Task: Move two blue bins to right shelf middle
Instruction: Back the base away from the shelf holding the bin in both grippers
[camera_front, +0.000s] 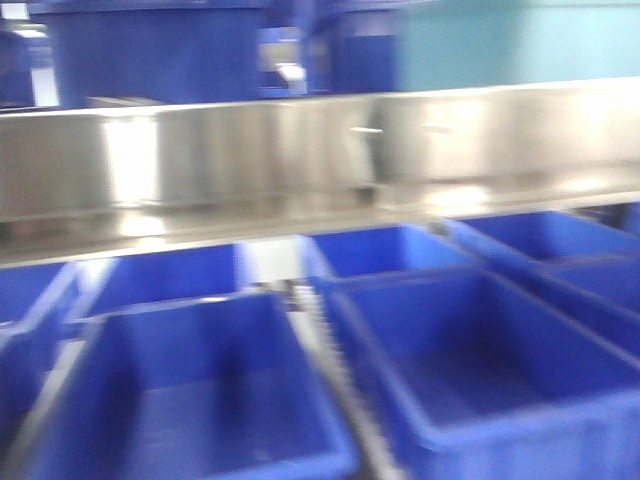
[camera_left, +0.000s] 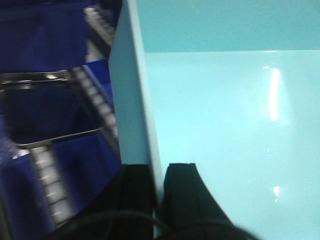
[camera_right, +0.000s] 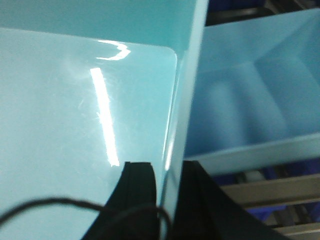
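A light blue bin (camera_front: 520, 45) shows at the top right of the front view, above the steel shelf rail. Neither gripper shows in that view. In the left wrist view my left gripper (camera_left: 159, 172) is shut on the bin's left wall (camera_left: 135, 100), one finger outside and one inside. In the right wrist view my right gripper (camera_right: 170, 172) is shut on the same bin's right wall (camera_right: 182, 100), with the bin's floor (camera_right: 75, 125) to the left. A second light blue bin (camera_right: 250, 115) lies just beyond that wall.
A steel shelf rail (camera_front: 300, 150) crosses the front view. Several dark blue bins (camera_front: 200, 390) sit on the level below, and more (camera_front: 150, 50) stand above at the left. Roller tracks (camera_left: 50, 175) and dark blue bins (camera_left: 45, 110) lie left of the held bin.
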